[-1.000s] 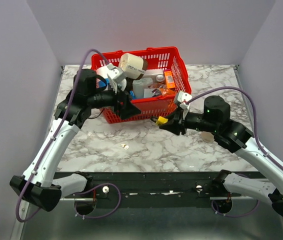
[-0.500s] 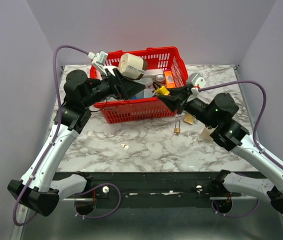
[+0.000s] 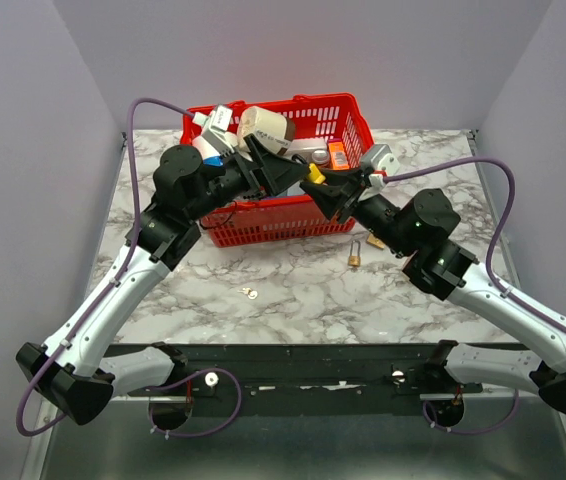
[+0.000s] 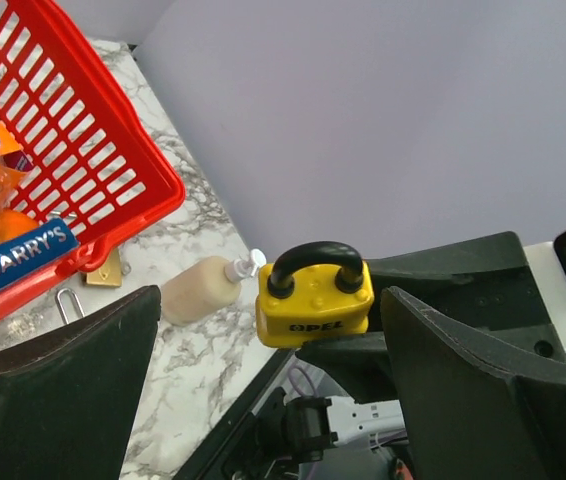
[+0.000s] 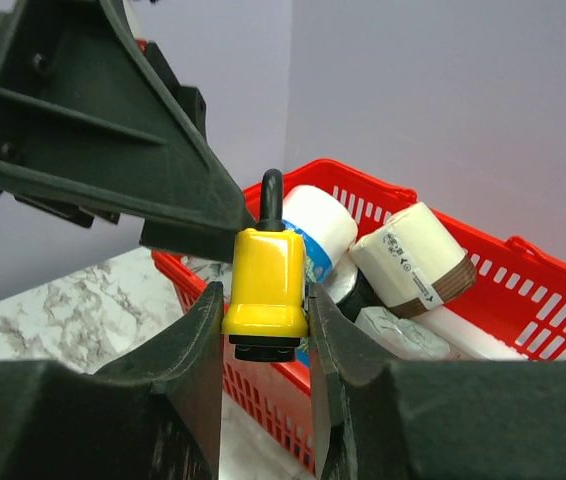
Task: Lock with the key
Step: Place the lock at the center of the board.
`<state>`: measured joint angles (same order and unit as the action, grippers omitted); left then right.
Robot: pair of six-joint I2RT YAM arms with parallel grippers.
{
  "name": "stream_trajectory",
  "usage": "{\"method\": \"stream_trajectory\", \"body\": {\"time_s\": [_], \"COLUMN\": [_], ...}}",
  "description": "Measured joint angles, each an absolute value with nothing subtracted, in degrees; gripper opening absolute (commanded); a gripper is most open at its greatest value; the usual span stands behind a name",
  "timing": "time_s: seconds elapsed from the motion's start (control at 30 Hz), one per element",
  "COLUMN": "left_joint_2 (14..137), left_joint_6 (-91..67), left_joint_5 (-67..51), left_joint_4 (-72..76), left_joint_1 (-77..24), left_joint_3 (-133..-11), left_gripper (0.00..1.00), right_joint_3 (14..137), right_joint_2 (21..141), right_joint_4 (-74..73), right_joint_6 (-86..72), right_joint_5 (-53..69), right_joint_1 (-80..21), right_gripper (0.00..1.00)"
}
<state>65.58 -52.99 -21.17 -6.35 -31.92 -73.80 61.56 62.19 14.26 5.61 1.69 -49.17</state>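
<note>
yellow padlock: up in the air over the red basket, shackle pointing up.
right gripper: pinching the padlock's body by its two sides, fingers snug against it.
left gripper: fingers spread wide, nothing in them, padlock framed right between the tips; whether they touch it, cannot tell.
brass padlock: lying on the marble table beside the right arm.
since half a second ago: left gripper has swung in from the basket's back-left corner to face the padlock; right gripper has shifted too.
</note>
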Motion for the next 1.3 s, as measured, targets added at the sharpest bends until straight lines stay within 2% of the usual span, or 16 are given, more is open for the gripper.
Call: {"method": "stream_trajectory", "body": {"time_s": [0.03, 0.37, 0.83, 0.93, 1.03, 1.07, 1.1, 1.13, 1.17, 1.2, 1.23, 1.3], "left_joint_2": [65.60, 65.87, 65.82, 65.78, 65.56, 65.39, 65.12, 64.77, 64.55, 64.20, 63.90, 62.78], "left_joint_6": [-53.41, -54.54, -55.77, -56.05, -56.88, -56.86, -56.93, -56.95, -56.90, -56.80, -56.64, -55.66], "left_joint_5": [-20.60, -18.55, -18.46, -18.46, -18.50, -18.46, -18.41, -18.39, -18.41, -18.39, -18.39, -18.22], "left_joint_4": [-6.35, -3.77, -2.22, -1.76, -0.89, -0.60, -0.45, -0.34, -0.32, -0.34, -0.40, -1.96], "left_joint_1": [-32.29, -34.79, -35.00, -35.03, -35.11, -35.18, -35.18, -35.18, -35.16, -35.07, -34.92, -34.35], "left_joint_3": [-73.52, -72.97, -70.98, -70.74, -70.17, -69.89, -69.45, -68.90, -68.51, -67.99, -67.61, -66.61], "left_gripper": [0.98, 0.74, 0.70, 0.60, 0.41, 0.27, 0.19, 0.12, 0.00, 0.00, 0.00, 0.00], "right_joint_3": [61.56, 61.58, 61.56, 61.56, 61.54, 61.52, 61.47, 61.47, 61.45, 61.43, 61.43, 61.36], "right_joint_2": [62.22, 63.81, 63.86, 63.88, 64.10, 64.23, 64.36, 64.51, 64.62, 64.64, 64.66, 64.62], "right_joint_4": [14.61, 15.88, 16.84, 16.80, 16.64, 16.58, 16.51, 16.38, 16.16, 15.86, 15.38, 14.70], "right_joint_6": [5.61, 4.86, 3.38, 2.98, 2.81, 2.81, 2.83, 2.81, 2.76, 2.74, 2.55, 2.00], "right_joint_5": [1.08, -4.49, -5.63, -6.00, -6.50, -6.63, -6.70, -6.68, -6.55, -6.42, -6.17, -5.41], "right_joint_1": [-49.60, -51.48, -53.36, -53.80, -54.11, -54.22, -54.30, -54.37, -54.46, -54.52, -54.59, -54.74], "right_gripper": [0.01, 0.01, 0.01, 0.01, 0.01, 0.04, 0.12, 0.32, 0.44, 0.54, 0.69, 0.79]}}
